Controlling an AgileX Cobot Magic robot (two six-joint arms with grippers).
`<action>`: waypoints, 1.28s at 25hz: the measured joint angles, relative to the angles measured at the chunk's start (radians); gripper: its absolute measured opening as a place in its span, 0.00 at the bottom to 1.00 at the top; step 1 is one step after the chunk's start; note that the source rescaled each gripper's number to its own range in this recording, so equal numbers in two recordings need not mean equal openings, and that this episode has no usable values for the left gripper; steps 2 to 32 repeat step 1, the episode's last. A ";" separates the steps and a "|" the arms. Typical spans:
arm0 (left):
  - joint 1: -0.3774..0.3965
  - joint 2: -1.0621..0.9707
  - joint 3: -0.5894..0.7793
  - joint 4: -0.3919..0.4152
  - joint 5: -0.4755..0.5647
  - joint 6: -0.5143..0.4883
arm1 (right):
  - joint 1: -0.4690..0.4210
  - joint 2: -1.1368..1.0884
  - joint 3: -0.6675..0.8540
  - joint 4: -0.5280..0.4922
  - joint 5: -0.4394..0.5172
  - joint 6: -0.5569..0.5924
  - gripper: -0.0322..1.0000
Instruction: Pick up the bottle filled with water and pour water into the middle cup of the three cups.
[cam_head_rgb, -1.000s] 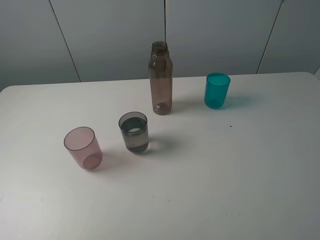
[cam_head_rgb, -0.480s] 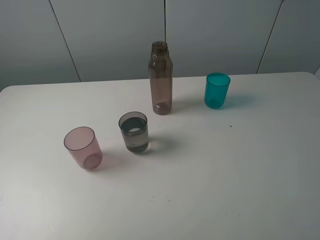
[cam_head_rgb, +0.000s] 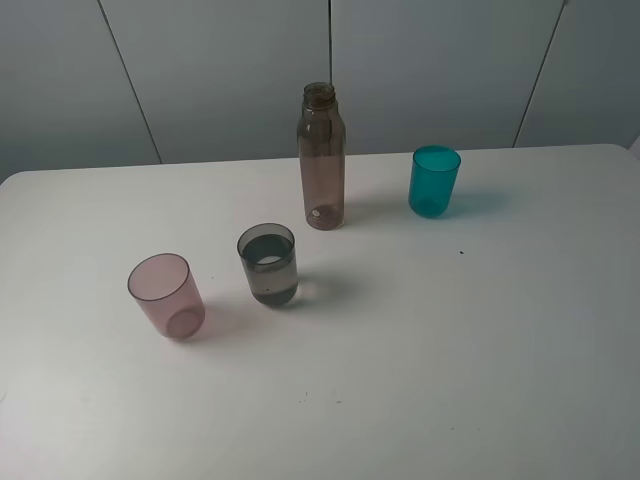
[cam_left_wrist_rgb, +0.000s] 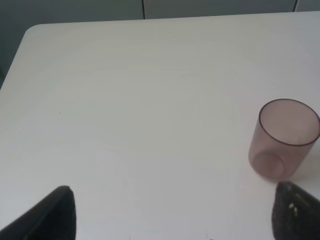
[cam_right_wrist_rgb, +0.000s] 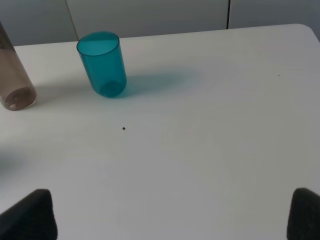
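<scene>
**Bottle back on the table, grey cup already holding water**

Nothing had moved since the earlier pictures: bottle, cups and table all sat exactly as they had a second before.

Taking the bottle (cam_head_rgb: 321, 158) as the landmark, it stood upright and uncapped toward the far side of the table (cam_head_rgb: 480, 340). The middle cup (cam_head_rgb: 268, 265) stood in front of it, slightly toward the left arm's side and clearly apart. The pink cup (cam_head_rgb: 166, 295) was further out on that side and nearer the camera, and the teal cup (cam_head_rgb: 434, 181) stood off on the bottle's other side.

Both arms were out of the high view. The left claw (cam_left_wrist_rgb: 172, 212) showed only two dark tips spread wide, with nothing between them and the pink cup just beyond one tip. The right claw (cam_right_wrist_rgb: 172, 215) was likewise spread wide and empty, well back from the teal cup.

The risk, as I judged it, lay in a fresh approach: the bottle was tall and slim, so a glancing touch could tip it over.

The bottle looked smoky brown-grey and see-through, with a threaded neck. Its water level could not be made out. The grey cup showed a clear water line partway up, so the pour appeared done.
</scene>
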 joint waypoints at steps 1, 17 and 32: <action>0.000 0.000 0.000 0.000 0.000 0.000 | 0.000 0.000 0.000 0.000 0.000 0.000 1.00; 0.000 0.000 0.000 0.000 0.000 0.000 | 0.000 0.000 0.000 0.000 0.000 0.000 1.00; 0.000 0.000 0.000 0.000 0.000 0.000 | 0.000 0.000 0.000 0.000 0.000 0.000 1.00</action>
